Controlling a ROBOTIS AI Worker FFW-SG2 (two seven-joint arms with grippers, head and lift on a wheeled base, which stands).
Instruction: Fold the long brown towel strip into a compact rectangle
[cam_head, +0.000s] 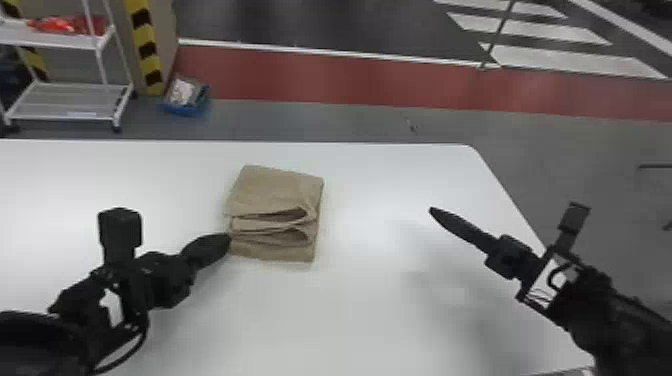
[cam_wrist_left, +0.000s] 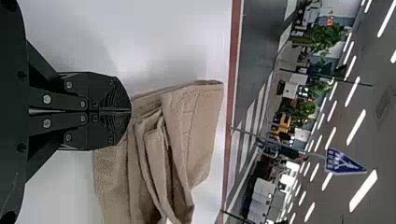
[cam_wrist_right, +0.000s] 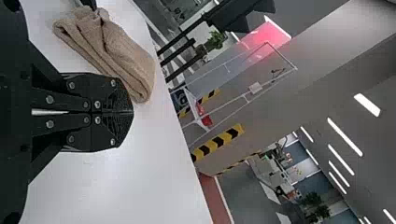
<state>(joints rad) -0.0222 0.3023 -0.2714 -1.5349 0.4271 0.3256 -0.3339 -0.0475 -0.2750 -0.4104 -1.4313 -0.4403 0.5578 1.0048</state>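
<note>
Towel (cam_head: 275, 192), brown, one piece: folded into a compact, roughly four-sided stack on the white desk (cam_head: 350, 320), nearer the far edge than the near one and well in from the far right corner. Upper panel, toward the far edge: broad and fairly smooth. Middle: two loose folds with dark gaps between layers, uneven. Lowest layer: flat, showing on the side toward the desk's near edge.

Left gripper (cam_head: 228, 241), black: fingers narrow, pressed together, tips at the towel's left side; whether they touch it, cannot tell.

Right gripper (cam_head: 433, 211), black: fingers likewise narrow, tips together, over the desk's right part, well apart from the towel and pointing toward the far edge.

Beyond the far edge, toward its left: white rack (cam_head: 65, 42) with red items (cam_head: 65, 25) on a shelf; striped post (cam_head: 145, 47), yellow and black; blue bin (cam_head: 187, 108) on the floor, pale contents inside
</note>
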